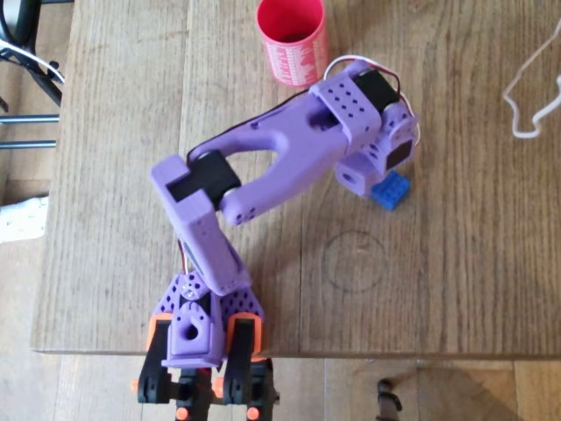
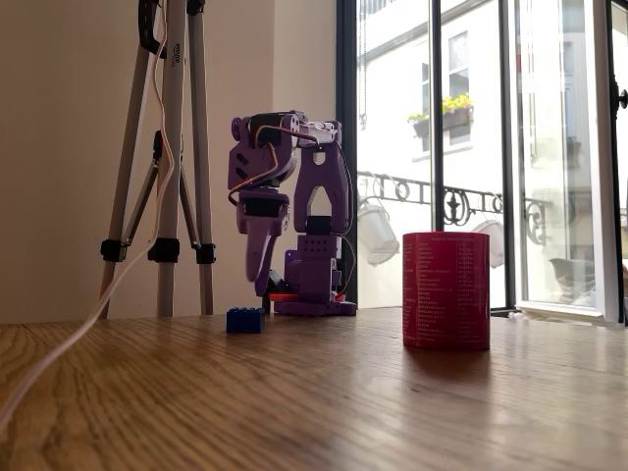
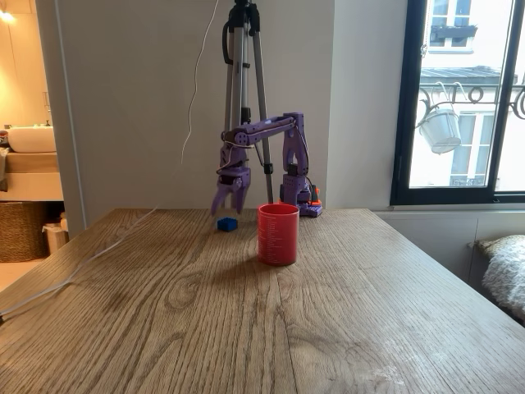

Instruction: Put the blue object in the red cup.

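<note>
Blue object (image 1: 390,190): a small flat rectangular brick with studs on top, lying flat on the tabletop (image 1: 456,289). It sits to one side of the red cup (image 1: 293,39), apart from it, with bare wood between the two; in a fixed view it lies left of the cup (image 3: 279,234) and a little farther back.
Handling of the brick: judged to be light, rigid plastic that will not deform or break under the fingers. Its smooth side walls may slip if the grip is shallow or skewed.
Where to hold it: across two opposite flat sides, fingers low and square to the faces, not on the corners and not on the studs.
Handling of the cup: a stiff upright cylinder, open mouth up, wider than the brick. It looks light enough to tip if knocked at the rim, so the drop should come from above the mouth.
Tool (image 3: 231,199): hangs just above the brick (image 3: 226,223), pointing down, fingers spread apart in a fixed view, holding nothing and not touching the brick.
Tool from the low side camera: the fingers (image 2: 259,257) taper to just over the brick (image 2: 244,320).
Count: one blue brick, one red cup, one purple arm (image 1: 263,167).
Other items: a loose white cord (image 1: 529,96) lies on the tabletop well away from the cup; a faint pencilled ring (image 1: 354,261) marks the wood beyond the brick from the cup.
</note>
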### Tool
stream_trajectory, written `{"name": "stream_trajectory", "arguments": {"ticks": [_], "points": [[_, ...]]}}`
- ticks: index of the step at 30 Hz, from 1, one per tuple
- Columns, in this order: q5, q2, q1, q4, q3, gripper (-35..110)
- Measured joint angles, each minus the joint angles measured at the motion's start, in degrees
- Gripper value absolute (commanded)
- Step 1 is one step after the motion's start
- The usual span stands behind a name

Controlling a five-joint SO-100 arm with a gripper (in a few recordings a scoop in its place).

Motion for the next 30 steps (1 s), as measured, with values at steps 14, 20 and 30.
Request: {"name": "stream_trajectory", "arguments": {"ticks": [14,20,30], "points": [[0.0,-10.4,1.8,-1.7,-4.2,46],[-1.6,-10.8,3.0,-1.8,-4.8,6],[-1.3,-10.8,3.0,-1.4,-5.5,1]]}}
